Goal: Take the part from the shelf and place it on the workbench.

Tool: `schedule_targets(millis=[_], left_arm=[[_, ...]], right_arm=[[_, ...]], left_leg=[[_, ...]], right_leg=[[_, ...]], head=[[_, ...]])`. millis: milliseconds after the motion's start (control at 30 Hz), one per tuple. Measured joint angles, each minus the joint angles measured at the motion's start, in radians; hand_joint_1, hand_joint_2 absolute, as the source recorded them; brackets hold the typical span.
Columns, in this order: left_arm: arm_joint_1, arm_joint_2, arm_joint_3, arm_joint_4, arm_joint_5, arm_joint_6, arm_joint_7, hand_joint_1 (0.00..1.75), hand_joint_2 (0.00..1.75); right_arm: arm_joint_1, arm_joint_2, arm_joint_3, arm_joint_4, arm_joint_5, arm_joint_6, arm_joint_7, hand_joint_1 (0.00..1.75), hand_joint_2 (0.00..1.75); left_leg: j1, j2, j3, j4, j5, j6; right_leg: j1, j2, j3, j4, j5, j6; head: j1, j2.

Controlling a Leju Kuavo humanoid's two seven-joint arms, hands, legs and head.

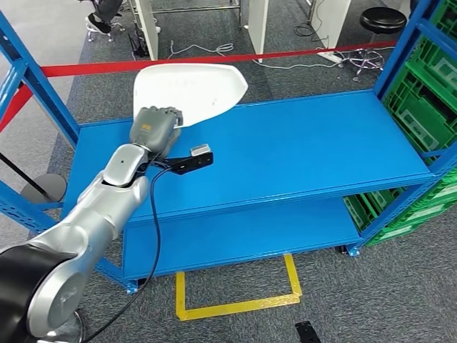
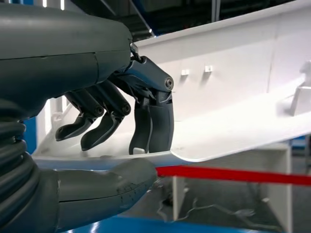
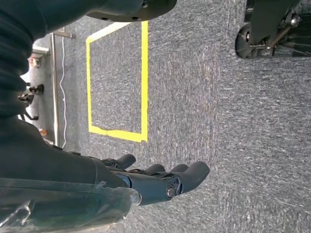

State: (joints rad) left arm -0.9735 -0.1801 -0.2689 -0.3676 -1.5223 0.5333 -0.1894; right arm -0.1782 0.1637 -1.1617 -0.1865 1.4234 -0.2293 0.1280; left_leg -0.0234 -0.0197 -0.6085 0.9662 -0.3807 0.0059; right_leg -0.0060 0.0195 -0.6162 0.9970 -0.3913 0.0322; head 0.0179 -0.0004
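Note:
The white moulded part (image 1: pixel 205 89) is held above the back left of the blue shelf's top deck (image 1: pixel 302 150), its rounded tip pointing right. My left hand (image 1: pixel 155 128) grips its near left edge. In the left wrist view the dark fingers (image 2: pixel 150 126) press on the part's (image 2: pixel 238 111) upper face while the thumb (image 2: pixel 110 187) lies under its rim. My right hand (image 3: pixel 161 179) hangs above the grey carpet with its fingers stretched out and nothing in them.
Blue uprights (image 1: pixel 32 86) frame the shelf at both ends. Green crates (image 1: pixel 431 93) are stacked on the right. A red barrier tape (image 1: pixel 216 61) runs behind the shelf. A yellow taped square (image 1: pixel 237 304) marks the carpet in front. White table legs and a black stool (image 1: pixel 383 18) stand beyond.

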Motion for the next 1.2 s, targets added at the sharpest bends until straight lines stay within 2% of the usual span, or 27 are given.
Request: schedule_targets(millis=[333, 567, 767, 900, 933, 967, 1000, 1067, 1100, 1133, 1167, 1200], left_arm=[[0.004, -0.013, -0.050, -0.056, 0.051, 0.024, -0.015, 1.75, 1.75], [0.055, -0.017, -0.118, -0.134, 0.146, 0.026, -0.010, 1.75, 1.75], [0.075, -0.013, -0.186, -0.178, 0.181, 0.024, 0.003, 1.75, 1.75], [0.078, -0.011, -0.202, -0.190, 0.184, 0.023, 0.003, 1.75, 1.75], [0.078, -0.011, -0.205, -0.194, 0.187, 0.023, 0.003, 1.75, 1.75], [0.078, -0.011, -0.211, -0.197, 0.189, 0.023, 0.003, 1.75, 1.75], [0.078, -0.011, -0.216, -0.200, 0.191, 0.023, 0.004, 1.75, 1.75], [0.082, -0.011, -0.224, -0.203, 0.193, 0.023, 0.004, 1.75, 1.75], [0.086, -0.010, -0.226, -0.203, 0.193, 0.023, 0.004, 1.75, 1.75], [0.091, -0.010, -0.227, -0.203, 0.193, 0.023, 0.004, 1.75, 1.75], [0.095, -0.009, -0.229, -0.203, 0.193, 0.023, 0.004, 1.75, 1.75], [0.097, -0.009, -0.230, -0.203, 0.193, 0.023, 0.004, 1.75, 1.75]], right_arm=[[0.009, 0.000, -0.011, 0.000, -0.004, -0.001, -0.006, 0.00, 1.75], [0.017, 0.000, -0.025, 0.000, -0.006, -0.007, -0.009, 0.00, 1.75], [0.021, 0.000, -0.033, 0.000, -0.007, -0.010, -0.011, 0.00, 1.75], [0.022, 0.000, -0.033, 0.000, -0.008, -0.010, -0.012, 0.00, 1.75], [0.022, -0.001, -0.033, 0.000, -0.009, -0.010, -0.012, 0.00, 1.75], [0.022, -0.001, -0.033, 0.000, -0.009, -0.010, -0.012, 0.00, 1.75], [0.022, -0.001, -0.033, 0.000, -0.010, -0.010, -0.012, 0.00, 1.75], [0.023, -0.001, -0.034, 0.000, -0.012, -0.010, -0.012, 0.00, 1.75], [0.023, -0.001, -0.034, 0.000, -0.013, -0.010, -0.012, 0.00, 1.75], [0.023, -0.001, -0.034, 0.000, -0.014, -0.010, -0.012, 0.00, 1.75], [0.023, -0.002, -0.035, 0.000, -0.014, -0.010, -0.011, 0.00, 1.75], [0.023, -0.002, -0.036, 0.000, -0.015, -0.010, -0.011, 0.00, 1.75]], left_leg=[[0.000, 0.000, 0.000, 0.000, 0.000, 0.000], [-0.002, 0.000, -0.001, 0.001, -0.002, 0.003], [-0.006, 0.000, -0.002, 0.007, -0.007, 0.010], [-0.005, 0.001, -0.004, 0.010, -0.004, 0.022], [-0.003, 0.002, -0.004, 0.008, 0.000, 0.025], [0.000, 0.003, -0.003, 0.005, 0.003, 0.029], [0.003, 0.004, -0.003, 0.002, 0.006, 0.031], [0.004, 0.004, -0.005, 0.002, 0.007, 0.033], [0.004, 0.005, -0.006, 0.003, 0.008, 0.033], [0.004, 0.005, -0.007, 0.003, 0.009, 0.032], [0.005, 0.005, -0.009, 0.004, 0.010, 0.030], [0.006, 0.005, -0.011, 0.007, 0.011, 0.028]], right_leg=[[0.000, 0.000, 0.000, 0.000, 0.000, 0.000], [-0.003, 0.000, 0.000, 0.000, -0.001, 0.002], [-0.006, 0.000, 0.001, 0.000, -0.003, 0.011], [-0.008, 0.000, 0.000, 0.000, -0.002, 0.022], [-0.008, -0.001, -0.003, 0.006, -0.010, 0.025], [-0.007, -0.003, -0.013, 0.028, -0.029, 0.028], [-0.007, -0.005, -0.030, 0.070, -0.060, 0.030], [-0.007, -0.009, -0.080, 0.204, -0.133, 0.035], [-0.008, -0.010, -0.099, 0.260, -0.154, 0.037], [-0.008, -0.010, -0.105, 0.285, -0.158, 0.038], [-0.008, -0.010, -0.090, 0.268, -0.142, 0.040], [-0.009, -0.011, -0.057, 0.216, -0.113, 0.041]], head=[[0.000, 0.000], [0.000, 0.000], [0.000, 0.000], [0.000, 0.000], [0.000, 0.000], [0.001, 0.000], [0.002, 0.000], [0.004, 0.000], [0.003, 0.000], [0.003, 0.000], [0.003, 0.000], [0.003, 0.000]])
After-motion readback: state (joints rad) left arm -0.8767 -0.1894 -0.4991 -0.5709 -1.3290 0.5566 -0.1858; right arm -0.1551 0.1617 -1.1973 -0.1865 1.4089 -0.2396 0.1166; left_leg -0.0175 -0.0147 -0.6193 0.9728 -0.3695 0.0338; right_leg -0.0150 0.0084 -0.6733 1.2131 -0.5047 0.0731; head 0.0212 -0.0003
